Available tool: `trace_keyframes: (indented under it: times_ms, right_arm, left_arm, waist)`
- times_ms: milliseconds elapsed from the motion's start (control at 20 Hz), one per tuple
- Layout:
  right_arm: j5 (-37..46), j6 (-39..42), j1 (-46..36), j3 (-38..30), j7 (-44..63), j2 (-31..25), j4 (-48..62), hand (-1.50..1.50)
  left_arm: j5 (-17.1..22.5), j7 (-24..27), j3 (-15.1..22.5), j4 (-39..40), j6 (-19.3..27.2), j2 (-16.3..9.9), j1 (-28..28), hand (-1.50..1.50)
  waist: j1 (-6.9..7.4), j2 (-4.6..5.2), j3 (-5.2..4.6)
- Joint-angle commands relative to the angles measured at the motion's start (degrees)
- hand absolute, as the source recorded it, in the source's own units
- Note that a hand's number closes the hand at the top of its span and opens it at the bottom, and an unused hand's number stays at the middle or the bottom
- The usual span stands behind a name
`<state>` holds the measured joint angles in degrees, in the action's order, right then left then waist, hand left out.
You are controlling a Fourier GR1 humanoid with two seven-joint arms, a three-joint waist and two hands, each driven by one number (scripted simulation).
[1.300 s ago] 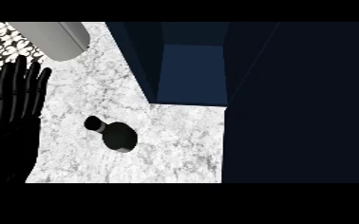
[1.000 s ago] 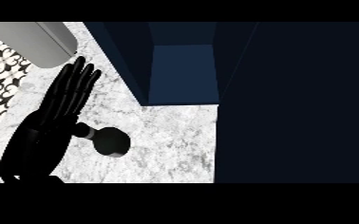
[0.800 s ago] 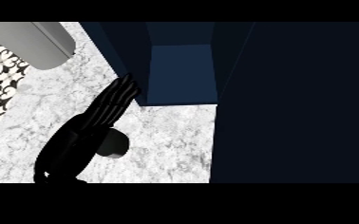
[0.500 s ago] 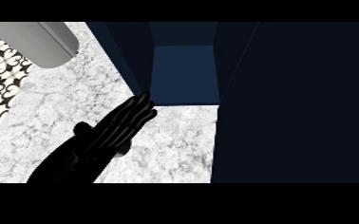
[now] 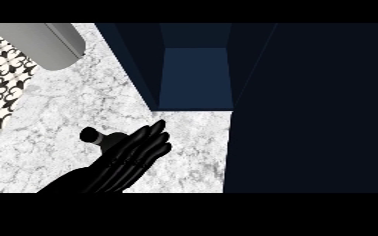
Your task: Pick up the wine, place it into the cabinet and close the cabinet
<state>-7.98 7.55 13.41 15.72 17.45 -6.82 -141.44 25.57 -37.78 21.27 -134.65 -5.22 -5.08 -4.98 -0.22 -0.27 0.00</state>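
The wine bottle (image 5: 94,136) is dark and stands on the white marble counter (image 5: 66,105). Only its cap, neck and upper body show, to the left of my left hand (image 5: 131,156). That hand comes in from the lower left with straight fingers (image 5: 153,136) pointing up and right. It lies over the rest of the bottle and hides it. The fingers are open, not curled round the bottle. The dark blue cabinet (image 5: 196,77) stands open just beyond the fingertips, its inside bare. My right hand does not show.
The cabinet's door (image 5: 303,105) fills the right side as a large dark panel. A grey rounded object (image 5: 52,42) sits at the upper left. Beside it, a black-and-white patterned surface (image 5: 11,75) runs along the left edge.
My left hand has swung from the left edge rightward across the bottle. It covered most of the bottle half a second ago. Now the neck shows again on the hand's left.
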Motion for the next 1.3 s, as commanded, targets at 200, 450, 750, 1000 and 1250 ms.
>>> trace_keyframes:
  times_ms: [200, 450, 750, 1000, 1250]
  right_arm:
    - [-1.9, -0.3, 2.5, -0.3, 4.5, -2.0, -9.9, -1.5]
    - [0.8, -2.7, 3.1, 2.2, 7.6, -1.6, -13.2, -1.5]
    - [-0.9, -3.4, 1.1, 0.8, 8.6, -1.9, -12.3, -1.5]
    - [-0.1, -2.9, 2.9, 1.7, 7.1, -2.2, -12.9, -1.5]
    - [1.3, -4.6, -0.2, 2.8, 9.7, -1.9, -13.3, -1.5]
  left_arm:
    - [0.1, -6.8, 0.9, -12.4, 4.4, -1.4, 1.9, -1.5]
    - [-2.3, -7.0, 0.9, -12.2, 6.4, -1.3, 1.6, -1.5]
    - [-1.5, -10.7, -2.2, -13.5, 9.9, -1.8, -4.4, -1.5]
    - [-3.9, -9.3, -2.7, -11.3, 10.4, -2.5, -4.1, -1.5]
    - [-0.2, -12.2, -8.1, -11.3, 10.6, -4.1, -6.2, -1.5]
  waist:
    - [0.33, -0.09, 0.01]
    - [0.22, -0.25, -0.01]
    - [0.45, -0.26, -0.01]
    - [0.11, -0.24, -0.01]
    - [0.32, -0.12, -0.05]
